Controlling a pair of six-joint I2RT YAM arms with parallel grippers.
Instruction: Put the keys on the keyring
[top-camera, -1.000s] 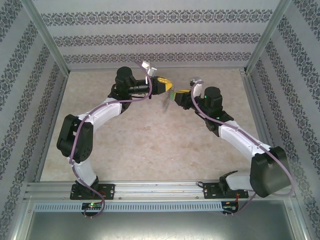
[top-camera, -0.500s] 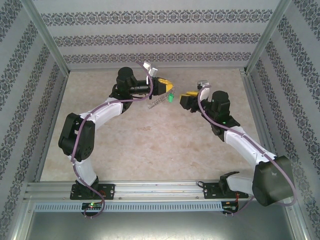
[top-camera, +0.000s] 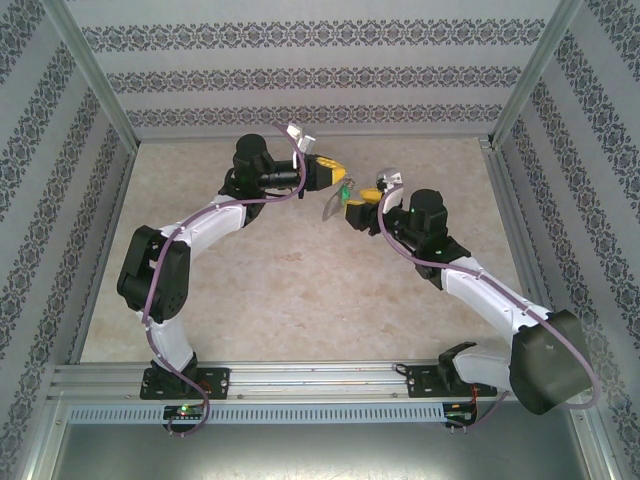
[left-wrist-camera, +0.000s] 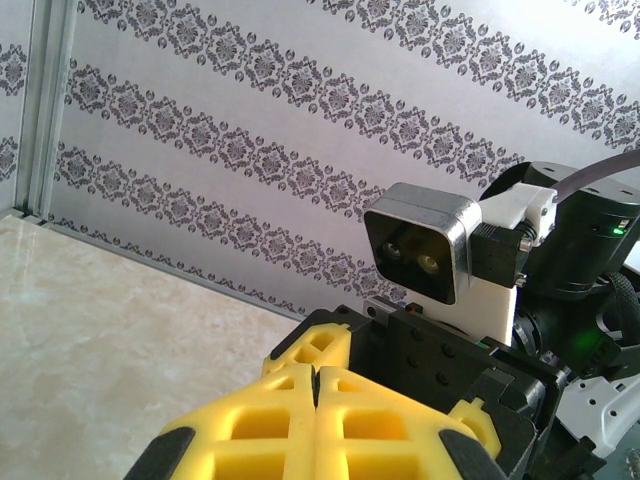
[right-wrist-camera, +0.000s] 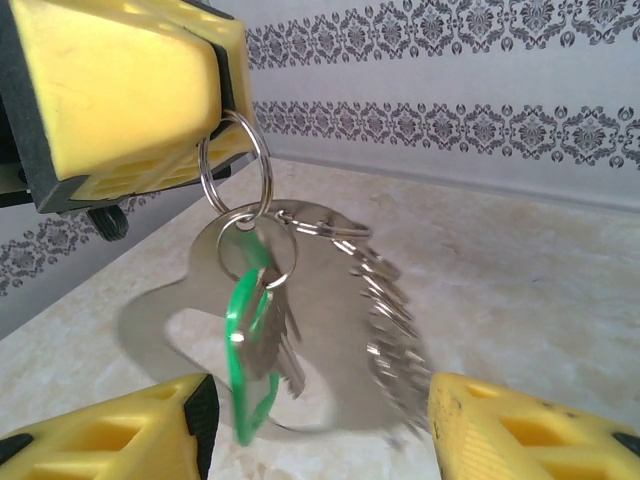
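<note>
Left gripper (right-wrist-camera: 130, 90), clamped shut on the keyring (right-wrist-camera: 385, 300), holds it above the desk (top-camera: 300, 290) — a green key (right-wrist-camera: 245, 350) dangling from it — while the right gripper (right-wrist-camera: 320, 420), fingers apart, flanks the bunch's lower end.

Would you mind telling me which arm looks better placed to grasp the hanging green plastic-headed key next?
Probably the right: the right gripper is open, straddling the green plastic-headed key. The left gripper is shut on the small silver metal split ring, holding it up.
</note>
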